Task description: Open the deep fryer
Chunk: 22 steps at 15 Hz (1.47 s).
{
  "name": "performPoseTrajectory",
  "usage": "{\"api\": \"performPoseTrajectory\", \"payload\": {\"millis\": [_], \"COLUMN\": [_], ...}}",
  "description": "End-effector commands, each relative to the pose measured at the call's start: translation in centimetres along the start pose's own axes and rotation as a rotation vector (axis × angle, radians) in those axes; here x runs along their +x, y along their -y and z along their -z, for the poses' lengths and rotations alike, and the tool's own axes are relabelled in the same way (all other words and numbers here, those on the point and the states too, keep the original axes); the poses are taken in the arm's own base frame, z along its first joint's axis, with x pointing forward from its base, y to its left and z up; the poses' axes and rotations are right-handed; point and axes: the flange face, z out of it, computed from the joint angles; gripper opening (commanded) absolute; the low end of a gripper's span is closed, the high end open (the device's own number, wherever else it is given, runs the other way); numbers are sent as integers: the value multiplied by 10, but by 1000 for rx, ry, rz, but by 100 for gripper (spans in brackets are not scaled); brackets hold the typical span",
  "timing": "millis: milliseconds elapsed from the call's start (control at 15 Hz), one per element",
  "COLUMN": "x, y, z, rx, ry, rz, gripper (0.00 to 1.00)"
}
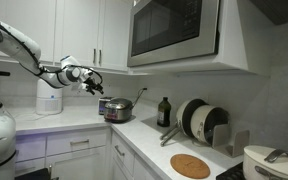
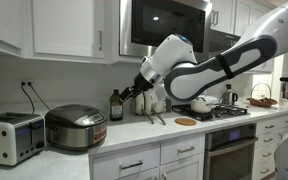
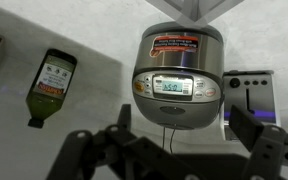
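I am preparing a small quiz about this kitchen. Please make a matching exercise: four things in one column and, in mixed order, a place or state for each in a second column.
Things:
1. deep fryer
2. toaster
3. round wooden board
4. gripper

Places or states:
A. open, in the air above the counter
B. lid down
C. flat on the counter near the stove
D. on the counter beside the deep fryer

Pairs: 1-B, 2-D, 3-C, 4-A
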Motion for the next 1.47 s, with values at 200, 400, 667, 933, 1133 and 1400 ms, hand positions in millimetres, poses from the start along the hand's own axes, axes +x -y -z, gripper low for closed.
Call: {"api": "performPoseTrajectory", "payload": {"millis": [200,400,667,933,1133,1400], "x": [3,4,9,19,26,34], "y": [8,16,22,24,29,42], "z": [-8,-13,-24,-37,-45,-61], "rx": [3,-1,-35,-74,-90,-95], "ry": [6,-3,-35,-77,-120,-148], "rz": [-6,-14,-66,-109,-121,-100], "gripper": [100,100,100,100,100,100]}}
